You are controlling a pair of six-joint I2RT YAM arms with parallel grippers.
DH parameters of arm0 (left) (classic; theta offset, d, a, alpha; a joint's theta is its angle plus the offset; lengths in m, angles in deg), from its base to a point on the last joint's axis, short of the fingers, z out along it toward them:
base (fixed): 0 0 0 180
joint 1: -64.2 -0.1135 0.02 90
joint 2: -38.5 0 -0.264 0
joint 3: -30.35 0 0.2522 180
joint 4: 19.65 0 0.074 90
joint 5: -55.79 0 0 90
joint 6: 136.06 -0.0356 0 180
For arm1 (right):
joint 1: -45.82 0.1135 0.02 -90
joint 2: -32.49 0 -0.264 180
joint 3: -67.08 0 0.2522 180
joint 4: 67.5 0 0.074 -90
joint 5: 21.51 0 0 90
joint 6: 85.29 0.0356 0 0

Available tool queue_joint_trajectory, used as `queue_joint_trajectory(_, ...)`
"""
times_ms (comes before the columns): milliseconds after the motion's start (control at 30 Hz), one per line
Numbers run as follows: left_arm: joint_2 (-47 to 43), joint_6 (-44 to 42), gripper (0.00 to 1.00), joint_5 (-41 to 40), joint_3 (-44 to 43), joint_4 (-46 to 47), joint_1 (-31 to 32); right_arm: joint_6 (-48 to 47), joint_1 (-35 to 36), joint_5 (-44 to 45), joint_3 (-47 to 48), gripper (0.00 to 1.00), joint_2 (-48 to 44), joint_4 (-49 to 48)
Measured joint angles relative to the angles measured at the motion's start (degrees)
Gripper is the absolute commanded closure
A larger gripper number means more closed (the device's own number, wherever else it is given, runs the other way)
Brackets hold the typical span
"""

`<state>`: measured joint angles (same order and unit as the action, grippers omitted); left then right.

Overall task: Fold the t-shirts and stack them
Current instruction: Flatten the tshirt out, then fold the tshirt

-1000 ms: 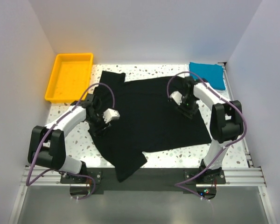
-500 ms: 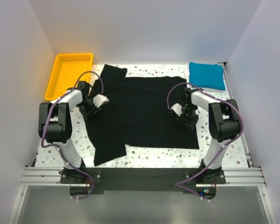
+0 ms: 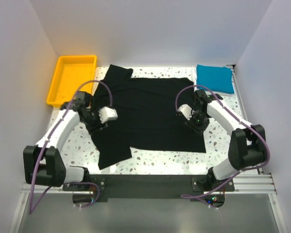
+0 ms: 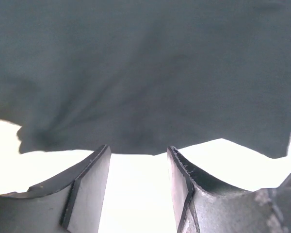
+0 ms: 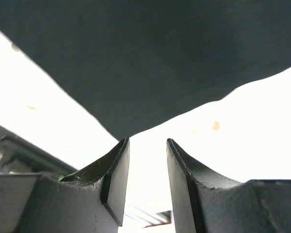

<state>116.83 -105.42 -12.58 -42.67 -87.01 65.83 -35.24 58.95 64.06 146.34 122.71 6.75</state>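
Note:
A black t-shirt (image 3: 145, 109) lies spread flat on the speckled table, one sleeve (image 3: 117, 75) at the far left and a flap (image 3: 112, 154) toward the near edge. My left gripper (image 3: 97, 124) is open and empty over the shirt's left edge. In the left wrist view the black cloth (image 4: 145, 73) lies just beyond its gripper (image 4: 137, 151). My right gripper (image 3: 199, 126) is open and empty at the shirt's right edge. In the right wrist view the cloth (image 5: 150, 58) ends just ahead of its gripper (image 5: 145, 141). A folded blue t-shirt (image 3: 215, 77) lies at the far right.
A yellow bin (image 3: 72, 80) stands at the far left corner. White walls close in the table on three sides. The metal rail (image 3: 145, 183) with both arm bases runs along the near edge.
The black shirt was dragged away from the near edge and flattened a second ago. Since then the left gripper has risen a little; the shirt lies still.

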Motion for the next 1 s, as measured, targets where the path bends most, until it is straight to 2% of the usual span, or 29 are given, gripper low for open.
queue_joint_trajectory(67,-2.7,0.5,0.43,-0.2,4.7,-0.5,4.8,0.0,0.8,-0.1,-2.5,0.63,-1.6,0.8)
queue_joint_trajectory(200,-5.5,5.5,0.43,-1.1,13.3,-0.2,22.1,0.2,1.5,-0.3,-5.6,0.65,0.3,1.4)
queue_joint_trajectory(233,-5.4,6.6,0.43,-1.2,14.1,-0.2,24.7,0.3,1.5,-0.2,-5.9,0.65,1.0,1.4)
queue_joint_trajectory(500,-0.3,12.0,0.42,-5.9,18.9,3.1,37.1,0.4,1.4,0.9,-7.0,0.65,2.6,0.5)
queue_joint_trajectory(567,0.6,12.9,0.53,-7.7,19.4,3.5,39.4,0.4,1.4,1.0,-7.0,0.66,2.8,0.3)
queue_joint_trajectory(600,0.7,13.2,0.6,-8.3,19.4,4.0,39.8,0.4,1.4,1.0,-7.0,0.66,2.8,0.2)
queue_joint_trajectory(633,1.1,13.6,0.76,-9.0,19.4,4.6,40.2,0.4,1.4,1.2,-7.0,0.66,2.9,0.2)
queue_joint_trajectory(733,2.3,14.3,0.94,-10.5,18.6,5.8,40.4,0.4,1.4,1.9,-7.0,0.66,3.1,0.0)
queue_joint_trajectory(800,3.1,14.4,0.99,-10.4,17.6,5.4,40.4,0.4,1.4,1.9,-7.0,0.66,3.3,-0.1)
queue_joint_trajectory(1000,6.4,15.1,1.0,-5.5,4.3,1.1,42.3,0.4,1.2,1.9,-7.0,0.67,3.8,-0.2)
